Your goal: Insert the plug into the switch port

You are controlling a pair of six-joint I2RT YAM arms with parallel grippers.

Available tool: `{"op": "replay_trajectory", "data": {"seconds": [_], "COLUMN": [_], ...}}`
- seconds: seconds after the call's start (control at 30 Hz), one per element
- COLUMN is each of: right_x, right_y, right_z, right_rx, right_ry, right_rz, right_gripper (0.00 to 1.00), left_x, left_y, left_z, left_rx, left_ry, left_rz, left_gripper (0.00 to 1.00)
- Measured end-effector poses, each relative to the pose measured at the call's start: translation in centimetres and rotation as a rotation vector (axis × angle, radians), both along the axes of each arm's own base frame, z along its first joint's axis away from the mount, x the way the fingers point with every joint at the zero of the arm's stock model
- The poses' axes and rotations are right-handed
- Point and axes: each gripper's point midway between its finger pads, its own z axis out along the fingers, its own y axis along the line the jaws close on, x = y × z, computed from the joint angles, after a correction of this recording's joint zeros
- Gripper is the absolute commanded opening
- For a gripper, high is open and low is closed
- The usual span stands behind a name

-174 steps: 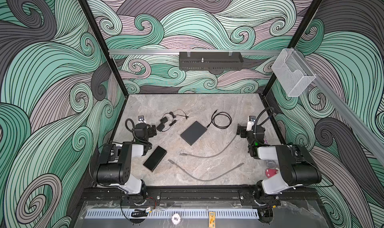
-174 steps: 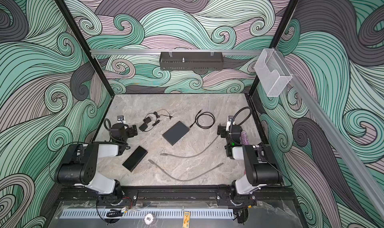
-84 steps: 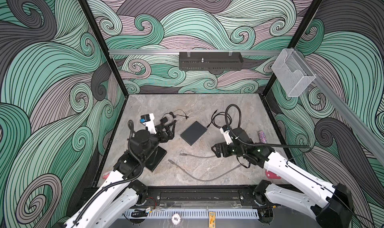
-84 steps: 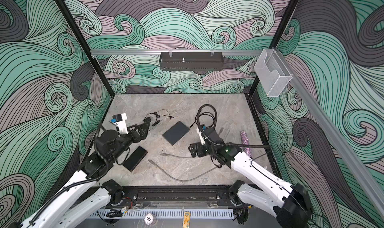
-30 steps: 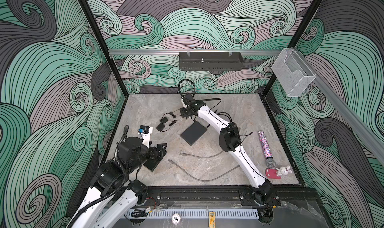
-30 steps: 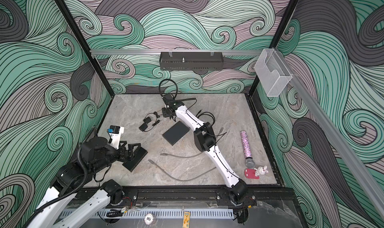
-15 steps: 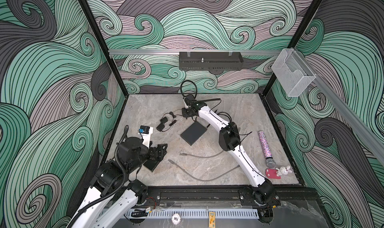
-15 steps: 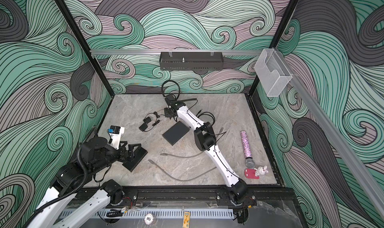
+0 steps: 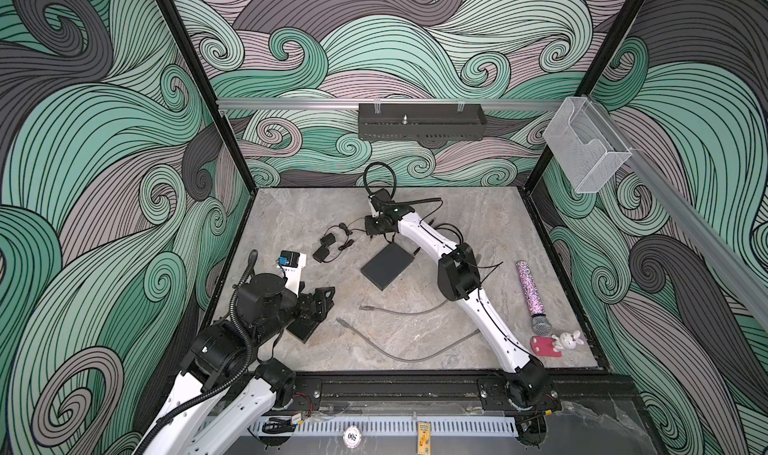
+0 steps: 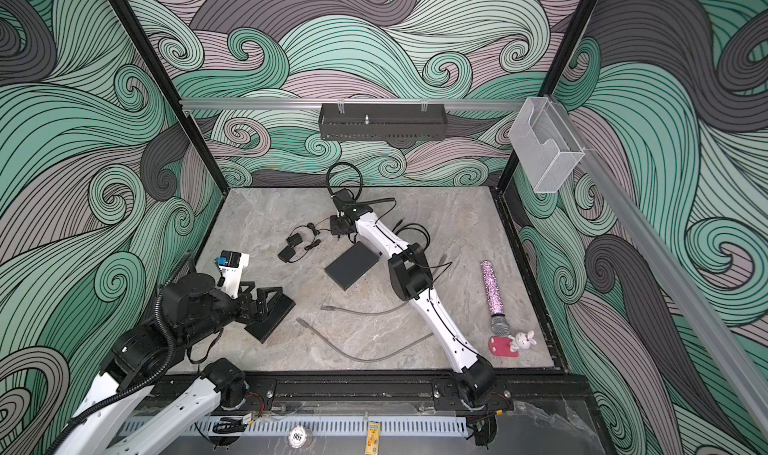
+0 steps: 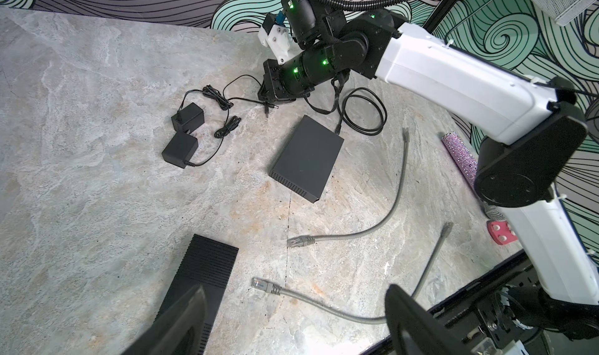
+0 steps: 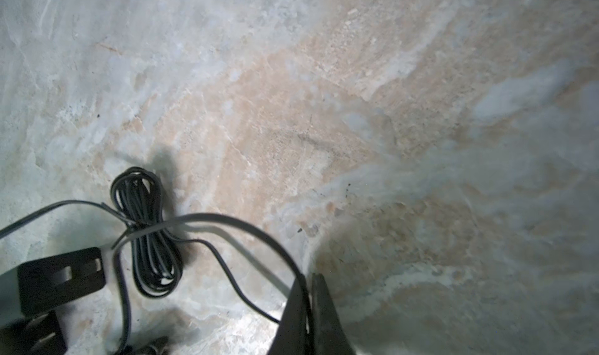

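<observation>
The switch (image 9: pixel 306 329) (image 10: pixel 271 315) (image 11: pixel 207 269) is a narrow ribbed black box lying at the front left; its port does not show. My left gripper (image 9: pixel 322 301) (image 10: pixel 266 301) (image 11: pixel 295 291) hangs open high over it, with one finger (image 11: pixel 181 317) above the box. At the back of the table my right gripper (image 9: pixel 375 232) (image 10: pixel 338 229) (image 12: pixel 306 280) is shut on a thin black cord (image 12: pixel 207 219). The cord's small barrel plug (image 11: pixel 274 105) pokes out beside the fingertips on the table.
Two black power adapters (image 9: pixel 326 245) (image 11: pixel 184 133) with bundled cord lie left of my right gripper. A flat dark-grey box (image 9: pixel 388 266) (image 11: pixel 308 157) sits mid-table. Two grey network cables (image 9: pixel 403 311) (image 11: pixel 356 233) lie in front. A glitter microphone (image 9: pixel 530 293) and pink toy (image 9: pixel 552 343) are at right.
My right gripper's jaws have closed onto the thin cord and the arm has swung far to the back middle of the table. The left arm has risen and the switch has not moved.
</observation>
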Motion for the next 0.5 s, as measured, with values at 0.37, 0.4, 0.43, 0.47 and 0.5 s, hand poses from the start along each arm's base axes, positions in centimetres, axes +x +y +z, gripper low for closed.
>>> {"op": "replay_trajectory", "data": {"seconds": [0.37, 0.4, 0.43, 0.47, 0.5], "right_x": [-3.6, -4.5, -5.3, -6.1, -7.2], "right_y": [-0.5, -0.5, -0.4, -0.2, 0.0], "right_z": [2.7, 3.6, 4.7, 5.6, 6.7], "right_rx": [-0.014, -0.012, -0.005, 0.004, 0.017], "right_ry": [0.046, 0.050, 0.048, 0.045, 0.043], "right_rz": [0.067, 0.079, 0.095, 0.110, 0.129], "right_gripper": [0.00, 0.00, 0.00, 0.00, 0.00], "left_x": [0.0, 0.0, 0.1, 0.1, 0.1], "left_y": [-0.2, -0.3, -0.4, -0.5, -0.6], "left_z": [-0.1, -0.2, -0.4, -0.5, -0.6], "left_rx": [0.000, 0.000, -0.001, -0.002, -0.008], "left_ry": [-0.001, 0.003, 0.009, 0.016, 0.025], "left_rz": [-0.010, -0.014, -0.018, -0.021, -0.020], "left_gripper": [0.88, 0.88, 0.88, 0.88, 0.88]}}
